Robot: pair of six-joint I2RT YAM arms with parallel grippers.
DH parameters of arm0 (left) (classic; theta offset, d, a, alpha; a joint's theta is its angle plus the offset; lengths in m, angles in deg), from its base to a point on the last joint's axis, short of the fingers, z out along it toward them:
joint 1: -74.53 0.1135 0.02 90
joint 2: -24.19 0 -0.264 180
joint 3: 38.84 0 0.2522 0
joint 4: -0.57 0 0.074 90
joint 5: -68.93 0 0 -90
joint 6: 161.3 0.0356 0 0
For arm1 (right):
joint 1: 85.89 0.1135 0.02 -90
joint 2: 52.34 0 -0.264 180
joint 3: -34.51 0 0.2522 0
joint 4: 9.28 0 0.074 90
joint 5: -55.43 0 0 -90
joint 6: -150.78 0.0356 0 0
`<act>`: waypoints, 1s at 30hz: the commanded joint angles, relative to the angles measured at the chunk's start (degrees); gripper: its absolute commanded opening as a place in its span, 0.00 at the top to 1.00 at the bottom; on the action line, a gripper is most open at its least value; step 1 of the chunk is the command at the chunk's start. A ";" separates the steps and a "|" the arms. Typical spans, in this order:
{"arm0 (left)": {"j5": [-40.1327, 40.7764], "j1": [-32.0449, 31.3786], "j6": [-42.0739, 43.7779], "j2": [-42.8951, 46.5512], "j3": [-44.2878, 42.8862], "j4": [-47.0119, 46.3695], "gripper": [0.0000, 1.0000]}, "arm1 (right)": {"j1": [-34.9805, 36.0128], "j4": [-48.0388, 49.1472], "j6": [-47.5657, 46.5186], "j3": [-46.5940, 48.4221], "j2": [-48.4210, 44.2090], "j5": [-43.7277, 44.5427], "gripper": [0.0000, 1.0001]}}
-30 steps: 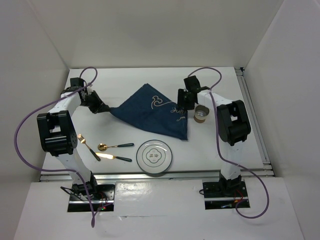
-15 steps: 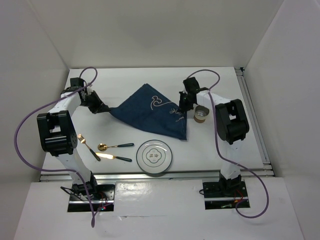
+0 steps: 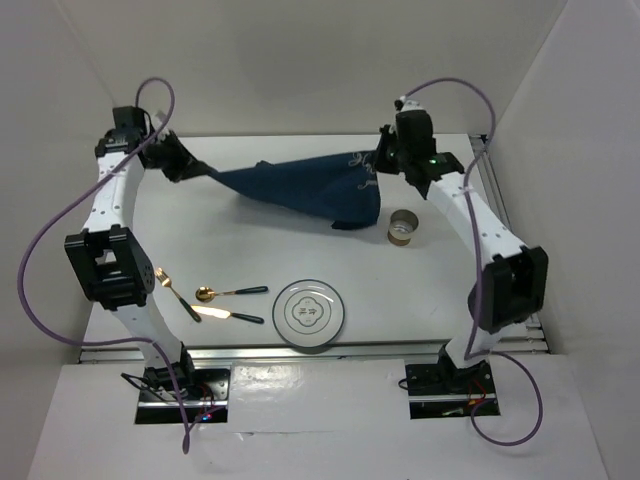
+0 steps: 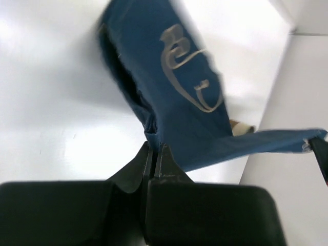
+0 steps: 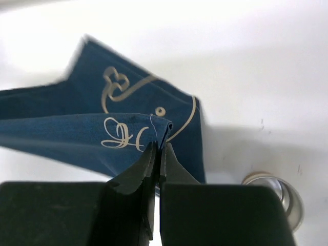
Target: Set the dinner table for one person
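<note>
When reading the overhead view from the left edge, record the dinner table (image 3: pixel 250 250) as the white top spanning the whole work area, with silver rails on its near and right edges and both arm bases at its near side.

Far left: note the left gripper (image 3: pixel 185 168) raised over the far-left corner, jaws pinched together on one corner of the navy cloth (image 3: pixel 300 185). Confirm from the left wrist view: fingers (image 4: pixel 134 168) pressed tight on the cloth's edge.

Lower left, flat on the table beside the left arm: log a gold fork (image 3: pixel 175 292), then a gold spoon (image 3: pixel 228 293), with a knife (image 3: pixel 228 315) just below it. Cannot tell whether the fork's handle end touches the knife's blade.

Centre: find the cloth stretched between both grippers across the far half, sagging toward the lower right. Cannot tell whether its hanging tip touches the table.

Near edge, centre: round white plate (image 3: pixel 310 313), lying flat.

Right of centre: note the right gripper (image 3: pixel 378 165) raised, jaws clamped on the cloth's opposite corner. Confirm from the right wrist view: fingertips (image 5: pixel 146 164) together on a folded, embroidered corner.

Just beyond: small metal cup (image 3: pixel 403 226), upright on the table, near the cloth's tip.
</note>
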 commanded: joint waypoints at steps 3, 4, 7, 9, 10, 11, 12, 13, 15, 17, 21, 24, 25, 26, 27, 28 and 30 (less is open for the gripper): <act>-4.06 3.38 3.15 3.87 -17.95 7.79 1.00 | 0.39 1.55 -1.42 4.31 -13.00 3.40 1.00; -4.06 4.61 2.63 4.82 -19.38 8.58 1.00 | 0.39 0.77 -1.42 5.09 -15.37 3.40 1.00; -5.55 7.68 2.10 8.86 -20.27 9.12 1.00 | 0.39 -0.46 -1.42 5.10 -19.85 2.87 1.00; -7.57 8.93 1.57 11.42 -20.27 9.12 1.00 | 0.39 -1.00 -0.90 5.10 -22.15 2.35 1.00; -8.19 9.45 1.57 12.12 -20.27 9.12 1.00 | 0.39 -1.00 -0.90 4.57 -23.29 2.35 1.00; -8.80 10.15 1.57 12.65 -20.27 9.12 1.00 | 0.39 -1.52 -0.29 4.57 -25.04 2.35 1.00; -9.33 10.16 1.57 12.65 -20.27 9.12 1.00 | 0.39 -1.53 -0.28 4.57 -25.67 2.35 1.00; -9.34 10.16 1.57 13.35 -20.27 9.12 1.00 | 0.39 -2.13 -0.28 4.05 -26.20 2.35 1.00; -9.34 10.16 2.18 12.84 -20.98 9.12 1.00 | 0.39 -2.14 -0.28 4.04 -26.20 2.87 1.00; -9.86 10.16 2.18 11.26 -20.98 9.12 1.00 | 0.39 -2.14 -0.28 4.04 -25.16 3.40 1.00; -9.34 10.16 2.18 8.18 -20.98 7.89 1.00 | -0.13 -0.04 -1.60 4.56 -20.41 3.40 1.00; -9.33 10.16 1.14 5.55 -23.69 6.48 1.00 | -0.75 2.85 -2.13 5.88 -15.15 1.92 1.00; -9.34 10.16 0.61 2.84 -25.01 5.70 1.00 | -1.45 3.83 -2.13 5.89 -13.65 1.91 1.00; -9.34 10.16 0.60 1.07 -28.41 5.69 1.00 | -2.76 4.36 -2.13 8.50 -11.98 0.52 1.00; -9.86 9.64 -0.27 -0.69 -30.28 5.17 1.00 | -3.47 5.06 -2.13 10.09 -8.31 -0.28 1.00; -9.87 9.63 -1.23 -4.10 -32.21 5.16 1.00 | -4.00 5.59 -2.13 11.76 -6.53 -0.81 1.00; -9.16 8.50 -2.90 -7.11 -37.05 4.12 1.00 | -5.58 6.21 -2.13 17.38 -1.28 -1.87 1.00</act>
